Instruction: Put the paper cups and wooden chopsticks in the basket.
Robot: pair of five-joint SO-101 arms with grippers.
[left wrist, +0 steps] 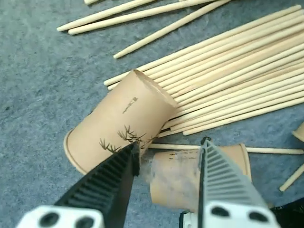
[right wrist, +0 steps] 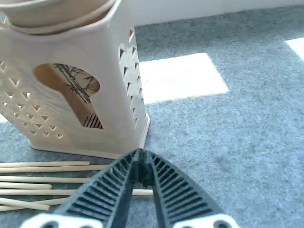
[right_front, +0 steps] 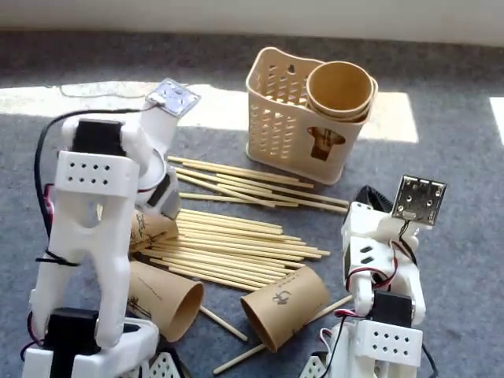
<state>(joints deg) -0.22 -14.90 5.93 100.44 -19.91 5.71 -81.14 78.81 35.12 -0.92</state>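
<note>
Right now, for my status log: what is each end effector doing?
Left end effector: open, holding nothing.
Right end effector: closed, empty.

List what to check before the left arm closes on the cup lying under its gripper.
1. Left gripper open: ok, its jaws stand apart.
2. Paper cup lined up: not ok, it lies on its side partly under the right-hand finger in the left wrist view.
3. Height above that cup: cannot tell.
4. Nothing else in the grasp: not ok, a chopstick lies right alongside the cup.
5. Basket has room: ok, the stacked cups fill one end and the other end looks open.
6. Right gripper out of the way: ok, shut, near the basket's foot.
</note>
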